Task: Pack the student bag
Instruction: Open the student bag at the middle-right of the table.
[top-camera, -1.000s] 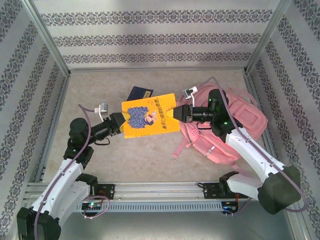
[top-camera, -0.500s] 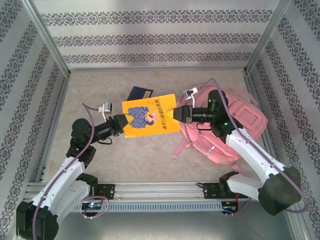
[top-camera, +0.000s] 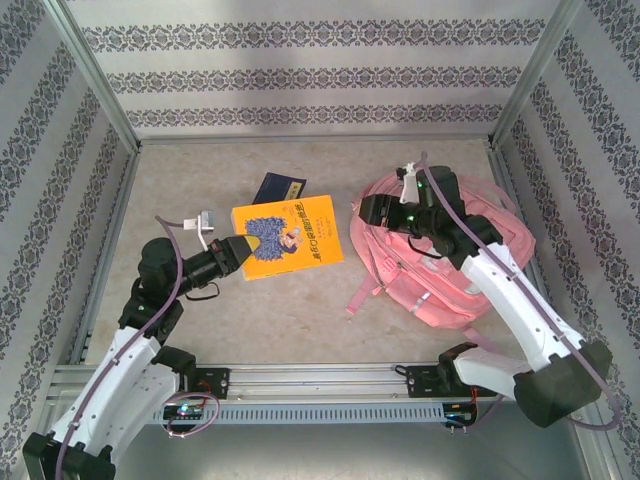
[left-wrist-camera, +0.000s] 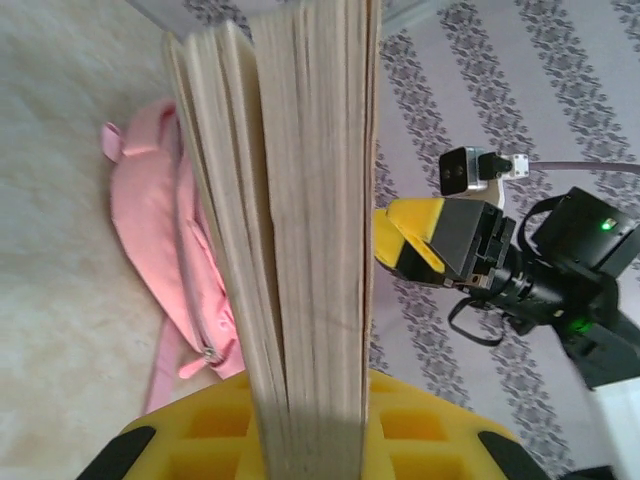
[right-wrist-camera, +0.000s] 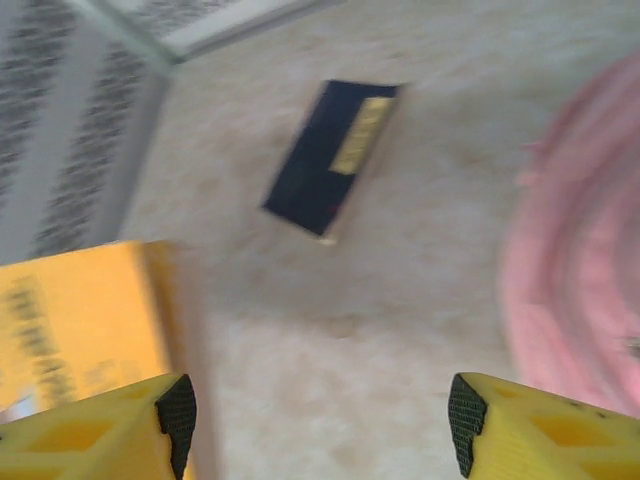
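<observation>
Soft pink student bag (top-camera: 455, 265) lay slumped on the right side of the counter (top-camera: 290, 310).
It looked limp and light, likely to sag when lifted, so a zip edge or the top loop seemed the surest hold. The right gripper (top-camera: 368, 210) hung open and empty over the bag's left edge. The left gripper (top-camera: 250, 244) pinched a stiff yellow book (top-camera: 290, 235) just beside the bag, with a dark blue booklet (top-camera: 280, 187) behind it.
</observation>
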